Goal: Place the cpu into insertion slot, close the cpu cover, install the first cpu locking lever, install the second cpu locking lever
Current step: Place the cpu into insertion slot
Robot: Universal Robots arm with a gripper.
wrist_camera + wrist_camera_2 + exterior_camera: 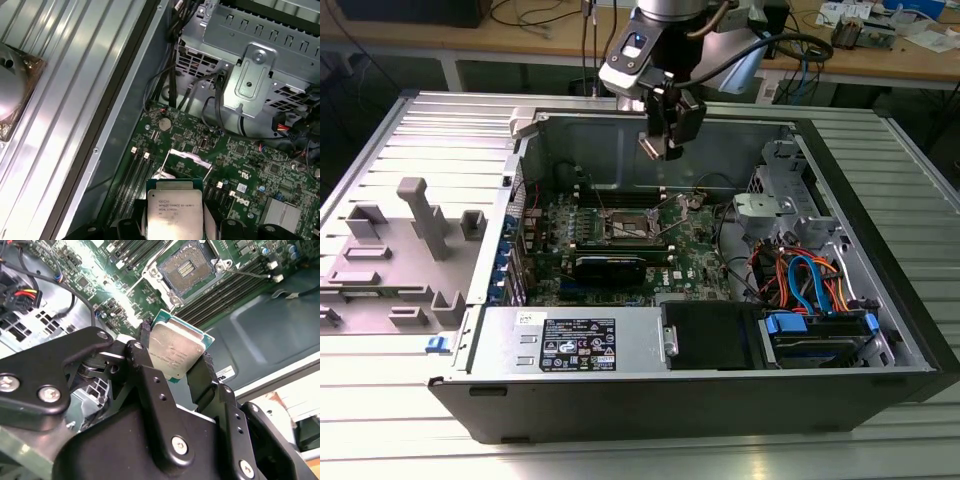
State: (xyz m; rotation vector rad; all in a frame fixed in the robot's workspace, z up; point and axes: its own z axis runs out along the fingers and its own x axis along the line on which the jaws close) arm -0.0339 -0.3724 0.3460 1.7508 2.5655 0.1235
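Silver-grey top of the cpu (176, 354) faces the wrist. The gripper (176, 349) clamps its opposite edges, jaws closed to its width, well clear of the insertion slot (192, 269).

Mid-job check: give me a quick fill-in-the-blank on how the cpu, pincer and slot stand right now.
1. The pincer is ____ on the cpu.
2. The held cpu hangs ____ the open computer case.
3. The insertion slot is ____, with no chip seated in it.
Missing words: shut; above; empty.
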